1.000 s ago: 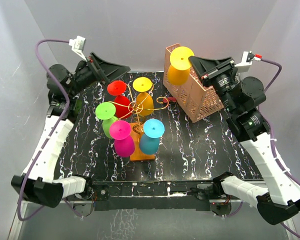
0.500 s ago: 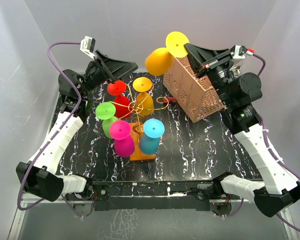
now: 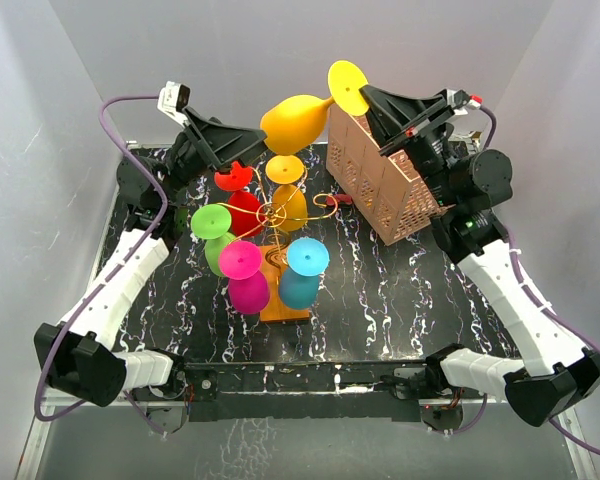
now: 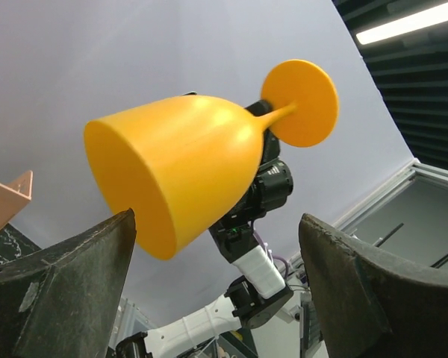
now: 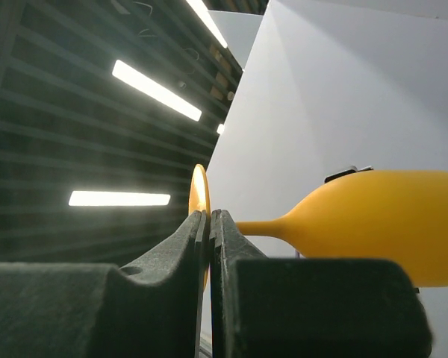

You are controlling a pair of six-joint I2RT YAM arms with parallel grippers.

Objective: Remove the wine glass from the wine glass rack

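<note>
Red glass [image 3: 245, 212] partly behind left jaws

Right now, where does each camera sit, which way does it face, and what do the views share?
Top external: above and behind, looking down on the black marbled table and gold wire wine glass rack; both arms show.
Left wrist: looks upward past its open left gripper at the yellow-orange plastic wine glass; the right arm shows behind.
Right wrist: looks up along its shut right gripper, pinching that glass's foot.
Shared: all three show the glass.

Bright, even light; soft shadows
</note>
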